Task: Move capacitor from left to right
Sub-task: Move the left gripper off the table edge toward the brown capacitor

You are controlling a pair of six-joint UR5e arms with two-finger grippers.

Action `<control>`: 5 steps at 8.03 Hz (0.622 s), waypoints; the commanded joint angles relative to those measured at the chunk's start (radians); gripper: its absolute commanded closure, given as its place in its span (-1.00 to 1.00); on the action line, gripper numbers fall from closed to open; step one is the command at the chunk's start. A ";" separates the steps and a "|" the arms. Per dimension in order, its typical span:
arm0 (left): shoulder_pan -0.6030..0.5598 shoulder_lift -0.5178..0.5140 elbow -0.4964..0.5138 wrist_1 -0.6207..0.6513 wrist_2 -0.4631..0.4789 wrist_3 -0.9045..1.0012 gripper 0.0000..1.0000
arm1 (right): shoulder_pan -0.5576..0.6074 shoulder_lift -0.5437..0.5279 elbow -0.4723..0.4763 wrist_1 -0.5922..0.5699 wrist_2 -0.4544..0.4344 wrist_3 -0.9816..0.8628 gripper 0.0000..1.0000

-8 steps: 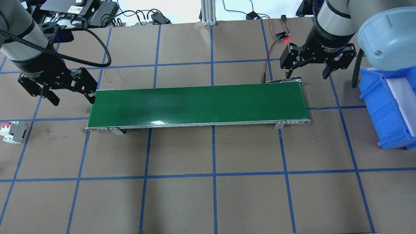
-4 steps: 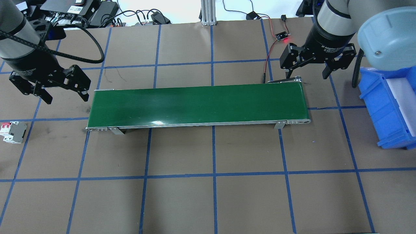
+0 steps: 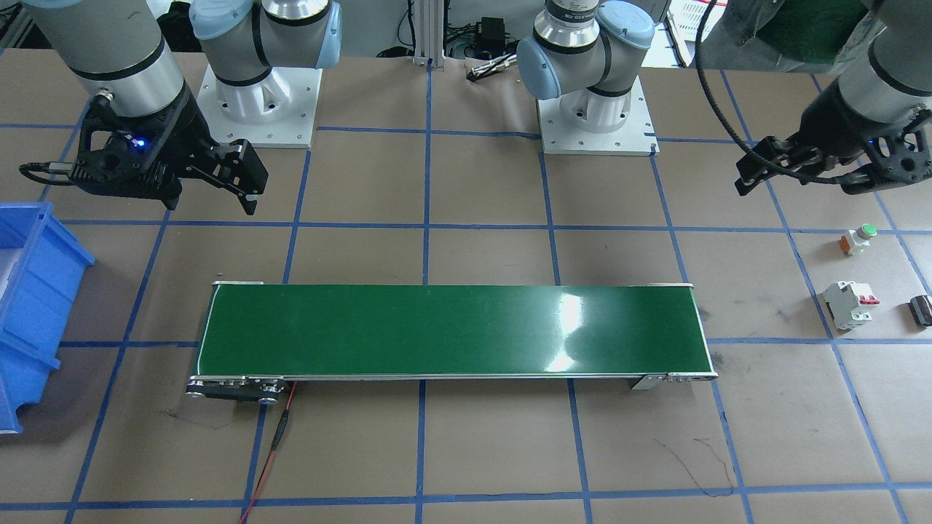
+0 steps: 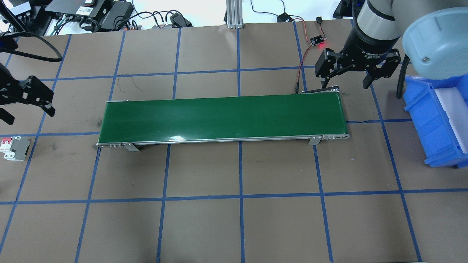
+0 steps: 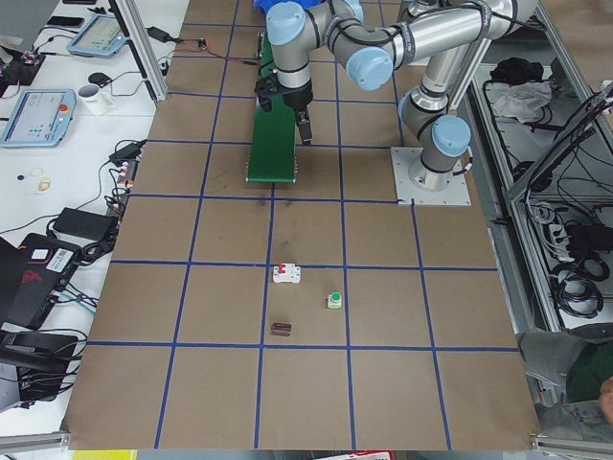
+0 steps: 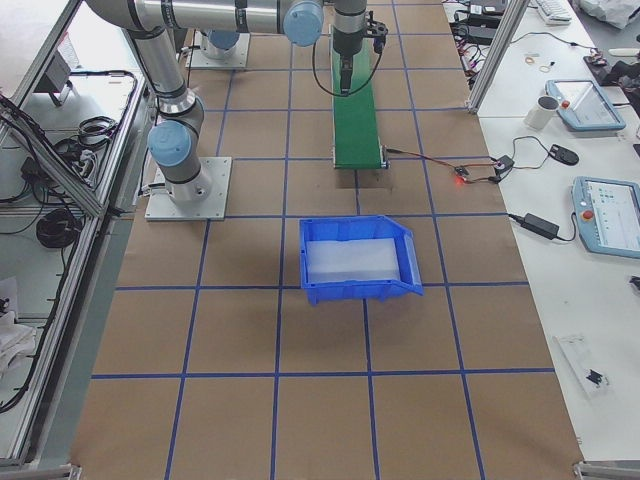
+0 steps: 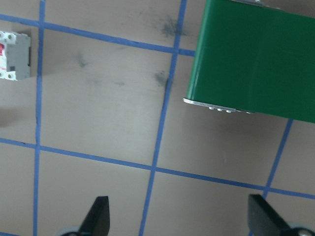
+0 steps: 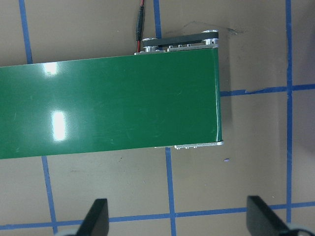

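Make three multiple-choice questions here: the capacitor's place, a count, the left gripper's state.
1. The capacitor lies: A) on the conveyor belt B) on the table near the breaker C) in the blue bin
2. Small parts at the table's left end: A) one B) three C) five
3. The left gripper is: A) open B) shut on the capacitor C) shut on the breaker
1 B, it rests on the table beside the breaker; 2 B, capacitor, breaker, push button; 3 A, its fingers stand apart, nothing between.
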 commanded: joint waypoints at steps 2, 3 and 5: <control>0.193 -0.025 -0.007 0.147 0.162 0.174 -1.00 | -0.001 0.000 0.000 0.000 0.000 0.000 -1.00; 0.236 -0.063 -0.003 0.255 0.168 0.257 -1.00 | 0.000 0.000 0.000 0.000 0.000 0.000 -1.00; 0.339 -0.149 -0.004 0.423 0.169 0.441 -1.00 | 0.000 0.000 0.000 0.000 0.000 0.000 -1.00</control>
